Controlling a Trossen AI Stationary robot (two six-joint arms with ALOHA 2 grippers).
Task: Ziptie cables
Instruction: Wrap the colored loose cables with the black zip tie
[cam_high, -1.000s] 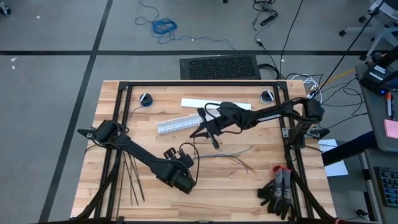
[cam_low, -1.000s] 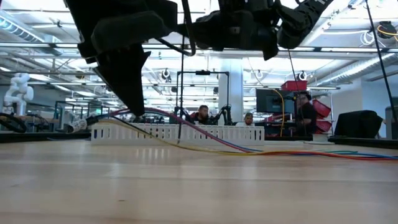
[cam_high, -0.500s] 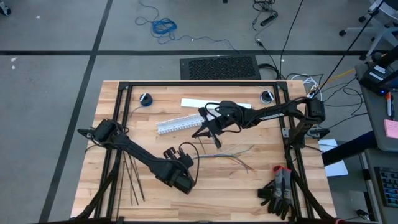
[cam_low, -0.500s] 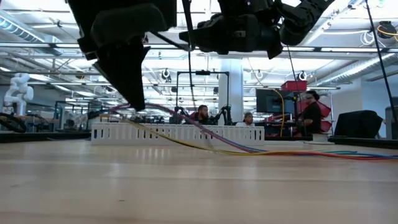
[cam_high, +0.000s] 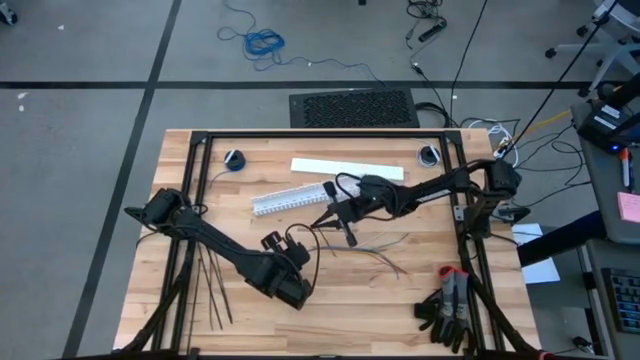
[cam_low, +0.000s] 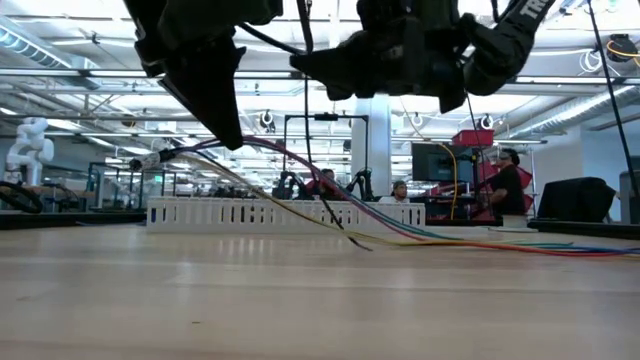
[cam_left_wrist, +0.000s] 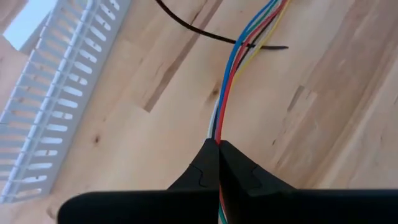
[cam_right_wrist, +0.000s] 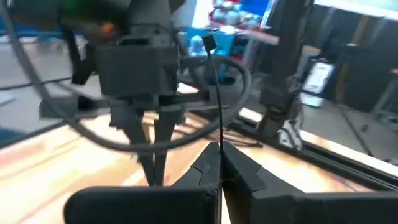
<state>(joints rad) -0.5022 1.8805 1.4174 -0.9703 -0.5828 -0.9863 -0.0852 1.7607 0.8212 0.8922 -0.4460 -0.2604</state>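
Note:
The cables (cam_high: 365, 250), thin coloured wires, lie across the table's middle. My left gripper (cam_high: 303, 250) is shut on their left end, which it holds raised (cam_low: 240, 155). My right gripper (cam_high: 335, 215) reaches in level from the right, just beyond the cables, and is shut on one black ziptie (cam_right_wrist: 212, 87). The strip slants down from it (cam_low: 330, 200) and crosses the cables (cam_left_wrist: 249, 45). Whether it passes over or under them, I cannot tell. Several spare zipties (cam_high: 212, 290) lie flat near the table's front left. My left gripper pinches the cables near their left end (cam_left_wrist: 217, 134) between its two fingers, slanting down from the near left and lying along the wires. The held end is lifted. The rest slopes down, and the far ends (cam_low: 560, 248) rest on the table. My right gripper pinches the ziptie (cam_right_wrist: 219, 142) between its two fingertips, coming in level from the table's right. The strip runs out from the fingertips to its free end (cam_right_wrist: 208, 42). In the low view its lower end (cam_low: 362, 246) reaches the table by the cables.
A white slotted duct (cam_high: 290, 198) and a flat white strip (cam_high: 345, 168) lie beyond the grippers. Two small rolls (cam_high: 234, 159) (cam_high: 430, 155) sit at the back, and black gloves (cam_high: 445, 310) at the front right. People sit in the room behind.
My right gripper has sunk toward the cables and rolled. The ziptie hung almost upright before. It now slants, with its lower end at the table by the wires. My left gripper has raised the cables' held end a little. Their far ends have stayed on the table.

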